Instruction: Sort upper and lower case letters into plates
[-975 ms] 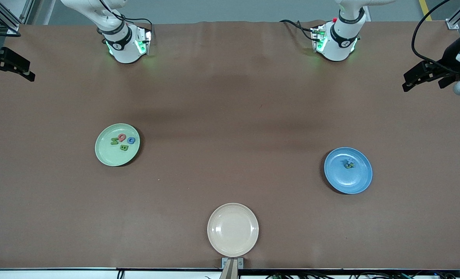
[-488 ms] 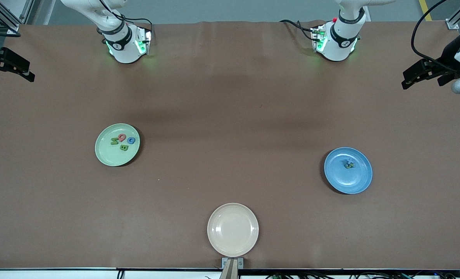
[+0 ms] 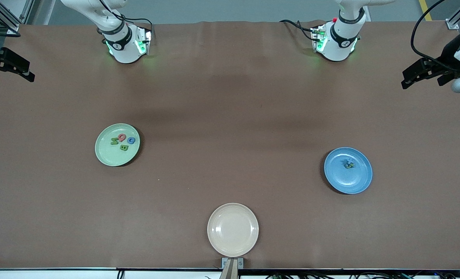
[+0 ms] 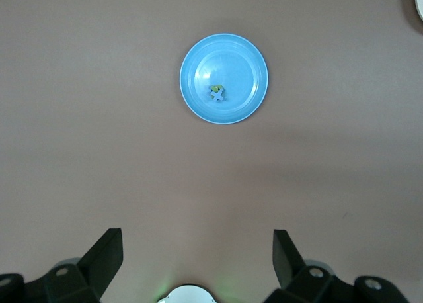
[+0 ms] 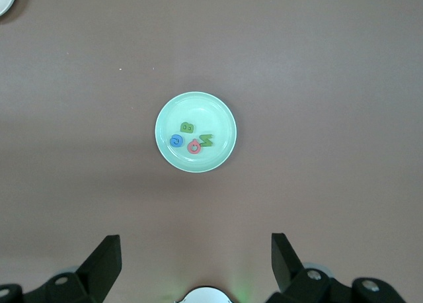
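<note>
Four letters lie flat in the pale green plate, while a small letter cluster sits in the blue plate.

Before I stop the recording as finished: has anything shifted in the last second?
Nothing of note: the left gripper waits open at the left arm's end of the table. The right gripper waits open at the right arm's end. Letters in the green plate and blue plate, and the cream plate, stayed put.
</note>
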Controlling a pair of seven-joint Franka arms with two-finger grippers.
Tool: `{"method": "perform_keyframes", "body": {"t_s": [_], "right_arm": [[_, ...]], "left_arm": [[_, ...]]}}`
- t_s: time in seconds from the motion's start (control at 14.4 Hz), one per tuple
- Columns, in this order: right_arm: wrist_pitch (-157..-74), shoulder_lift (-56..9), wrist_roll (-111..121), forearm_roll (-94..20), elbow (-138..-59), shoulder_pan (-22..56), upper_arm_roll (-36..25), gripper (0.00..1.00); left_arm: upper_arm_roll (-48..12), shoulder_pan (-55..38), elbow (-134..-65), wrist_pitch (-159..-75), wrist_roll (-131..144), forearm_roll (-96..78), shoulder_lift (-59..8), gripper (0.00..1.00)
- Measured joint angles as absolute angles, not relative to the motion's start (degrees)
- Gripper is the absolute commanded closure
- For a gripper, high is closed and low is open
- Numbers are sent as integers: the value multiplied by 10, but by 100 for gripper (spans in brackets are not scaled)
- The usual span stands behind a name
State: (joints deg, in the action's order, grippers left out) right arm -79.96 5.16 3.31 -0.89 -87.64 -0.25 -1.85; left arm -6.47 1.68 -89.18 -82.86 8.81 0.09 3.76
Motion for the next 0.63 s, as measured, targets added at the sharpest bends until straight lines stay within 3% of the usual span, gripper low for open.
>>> {"method": "perform_keyframes", "body": {"t_s": [0.63], "right_arm": [[-790,52,12,-9,-876,-2,-18,0]], "left_arm": [[-73,15,-893,-827,88,1,37,0]]}}
